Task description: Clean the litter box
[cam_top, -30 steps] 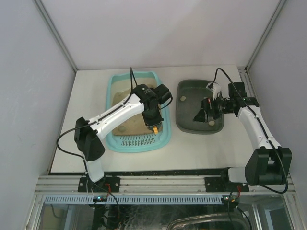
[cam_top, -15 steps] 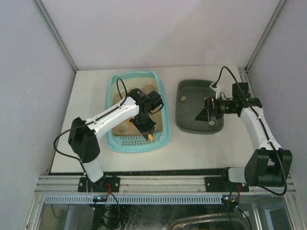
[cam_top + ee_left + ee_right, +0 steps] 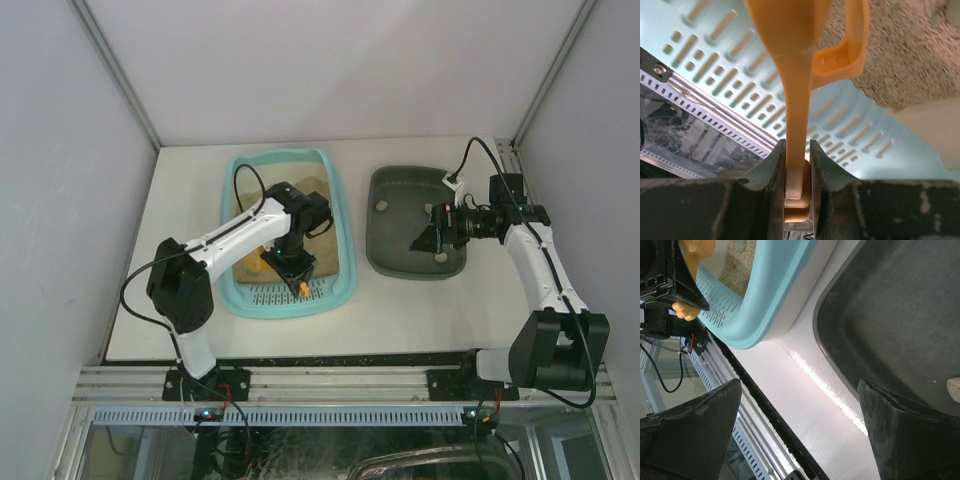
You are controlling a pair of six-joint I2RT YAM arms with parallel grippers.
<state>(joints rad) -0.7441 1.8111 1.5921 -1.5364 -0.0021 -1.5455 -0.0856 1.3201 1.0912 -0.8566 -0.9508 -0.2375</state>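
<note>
Two robot arms are seen from above on a white table, with a turquoise litter box (image 3: 285, 311) at the left centre and a dark grey tray (image 3: 400, 215) just beside it on the right. The left gripper (image 3: 292, 265) is lowered inside the litter box, near the slotted grate (image 3: 740, 85) at its near end, and its jaws are clenched on the handle of an orange scoop (image 3: 792, 75). Tan sand (image 3: 900, 55) is spread over the rest of the box floor. The right gripper (image 3: 425, 240) is held over the grey tray with its jaws spread wide and nothing between them. A few pale lumps (image 3: 381, 206) are seen lying in the grey tray, so the cleaning is judged to be partly done. One pale lump (image 3: 741, 246) appears to lie in the sand, so more scooping is probably needed. Whether anything is carried in the scoop cannot be told.
</note>
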